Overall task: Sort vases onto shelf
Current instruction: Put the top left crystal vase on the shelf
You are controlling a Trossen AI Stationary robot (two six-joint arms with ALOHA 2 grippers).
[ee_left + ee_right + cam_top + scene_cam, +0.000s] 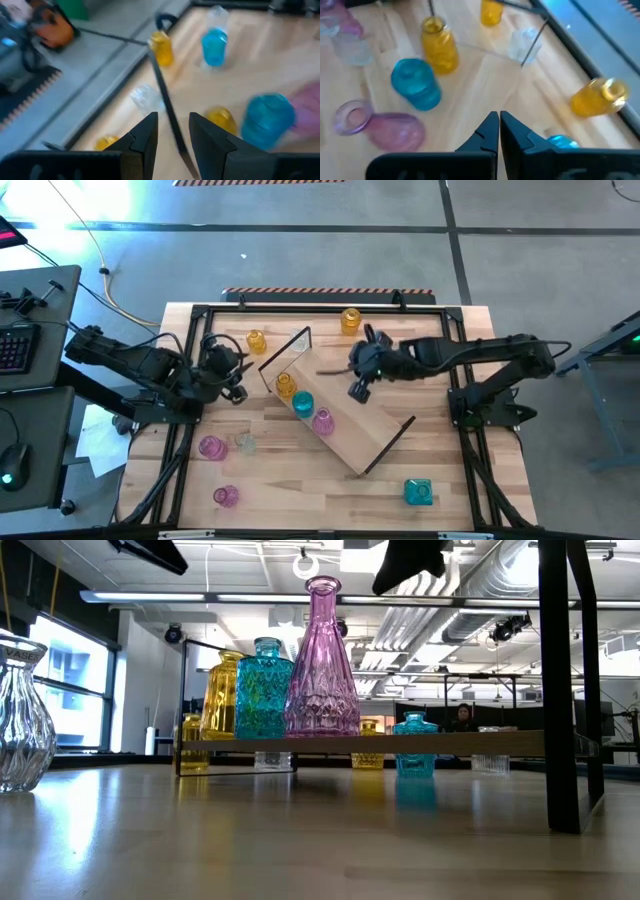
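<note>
Three vases stand in a row on the shelf [345, 425]: an amber vase [286, 385], a teal vase [302, 404] and a pink vase [322, 421], running diagonally from centre toward lower right of the high view. The shelf's long axis follows the same diagonal, with a black frame loop at each end. The remainder of its board, toward the lower right, is bare and offers open room for placement.

Unsorted vases lie on the counter [300, 490] around it: a small amber vase [256, 341] at upper centre-left, a second amber vase [350, 320] near the far edge, a pink vase at lower left [211, 446] with a clear vase [243, 443] just beside it, another pink vase [226, 496] near the bottom edge, and a square teal vase [418, 492] at lower right.

My left end effector [236, 392] sits left of the shelf's upper end, its fingers partly apart and holding nothing. It is nearest to the small amber vase above it and to the pink and clear pair below it. My right end effector [358, 391] hangs above the shelf's middle, fingers fully closed and empty.

Judgement: the lower-left group falls to the left arm. The frame loop beside the left end effector is the edge to clear.
</note>
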